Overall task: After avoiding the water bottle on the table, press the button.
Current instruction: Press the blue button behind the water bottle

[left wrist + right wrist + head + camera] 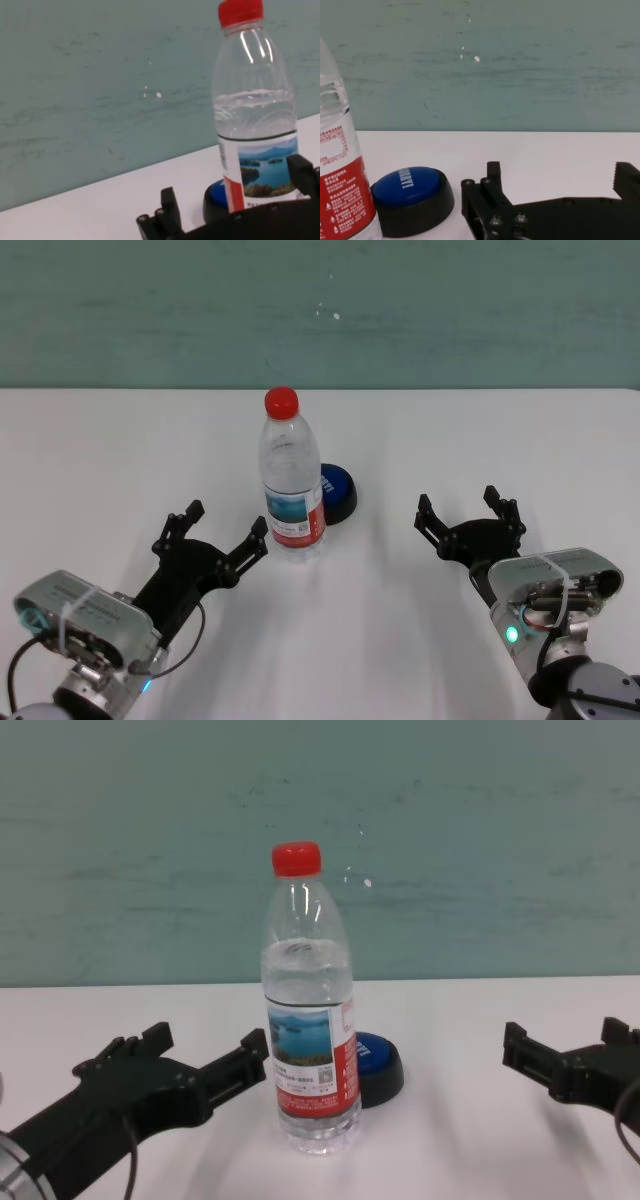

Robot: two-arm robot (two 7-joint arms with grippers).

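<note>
Button (336,492) sits mid-surface, touching or just behind water bottle (291,480) on its far right. Bare white surface (450,430) all round. Left gripper (226,522) near-left of bottle, right gripper (468,508) well right; both jaws wide, empty.

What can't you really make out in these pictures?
- Button: in the head and chest views the bottle hides its left part.
- Left wrist view: the bottle covers most of the button, and the left tool hides the bottle's foot.
- Right wrist view: the picture's edge cuts off the bottle's cap and most of its body.
- Label print: too small to read.
- Right tool: arm cut off in the chest view.
</note>
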